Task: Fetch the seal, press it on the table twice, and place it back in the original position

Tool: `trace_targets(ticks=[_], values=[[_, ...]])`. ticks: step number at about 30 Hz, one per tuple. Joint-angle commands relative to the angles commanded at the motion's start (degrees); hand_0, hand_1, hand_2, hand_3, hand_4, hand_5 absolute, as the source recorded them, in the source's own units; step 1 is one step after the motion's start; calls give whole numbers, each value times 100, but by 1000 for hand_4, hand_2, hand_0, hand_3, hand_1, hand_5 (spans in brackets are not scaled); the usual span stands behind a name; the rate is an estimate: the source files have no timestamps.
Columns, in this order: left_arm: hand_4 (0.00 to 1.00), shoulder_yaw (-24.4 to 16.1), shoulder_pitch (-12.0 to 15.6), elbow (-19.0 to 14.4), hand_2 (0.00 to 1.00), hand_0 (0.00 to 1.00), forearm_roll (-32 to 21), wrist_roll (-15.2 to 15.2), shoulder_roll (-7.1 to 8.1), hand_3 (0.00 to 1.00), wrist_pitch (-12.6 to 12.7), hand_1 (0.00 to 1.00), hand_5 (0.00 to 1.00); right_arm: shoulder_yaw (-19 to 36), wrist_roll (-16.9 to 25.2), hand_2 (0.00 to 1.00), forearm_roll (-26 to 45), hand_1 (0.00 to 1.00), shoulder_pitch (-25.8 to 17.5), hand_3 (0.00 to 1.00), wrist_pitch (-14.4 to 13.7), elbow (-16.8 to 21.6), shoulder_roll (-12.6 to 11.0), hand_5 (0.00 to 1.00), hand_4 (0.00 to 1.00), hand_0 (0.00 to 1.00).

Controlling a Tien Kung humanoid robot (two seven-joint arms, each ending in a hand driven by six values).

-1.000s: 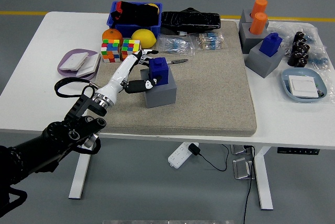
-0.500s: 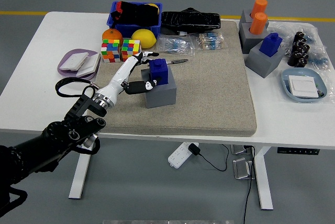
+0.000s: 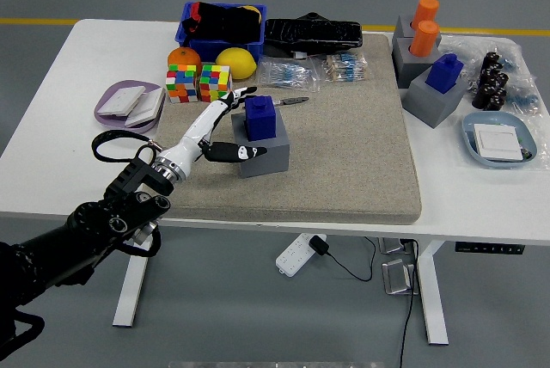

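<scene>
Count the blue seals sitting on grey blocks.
2. One blue seal sits on the grey block on the mat, beside the left hand. The other blue seal sits on the grey block at the table's right, below the orange cylinders.

We see our left arm as a bulky black limb of jointed segments, with a thin black cable looping out just behind the wrist. A silver metal wrist ring sits between the black forearm and the left hand. The hand's shell is white; behind the fingers it narrows, and the fingers themselves are black with small white patches.
</scene>
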Motion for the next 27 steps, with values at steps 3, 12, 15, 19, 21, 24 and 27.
trace_targets(ticks=[3,12,15,19,21,24,27], values=[[998,-57,2,-1,998,998,-8,43,3,998,-88,998,311,9,-2,666,-4,665,-2,672,2,2,10,570,822,789],[998,-355,-6,-16,998,998,43,227,86,998,-383,998,372,63,-8,666,-12,665,-22,672,1,-7,27,569,822,788],[998,-454,2,-29,998,998,39,239,128,998,-393,998,437,82,-9,667,-14,665,-28,672,2,-5,28,569,823,788],[998,-614,18,-33,998,998,71,236,193,998,-358,998,437,100,-12,667,-16,665,-36,672,0,-11,28,569,823,788],[998,-675,28,-14,998,998,66,244,221,998,-353,998,447,93,-14,666,-17,664,-38,672,2,-9,30,570,823,788],[998,-760,45,9,998,998,83,259,282,998,-335,998,447,124,-14,666,-26,664,-30,672,2,-8,32,570,823,788],[998,-875,64,30,998,998,76,269,381,998,-303,998,467,148,-8,666,-34,664,-14,672,1,-3,20,570,823,788]])
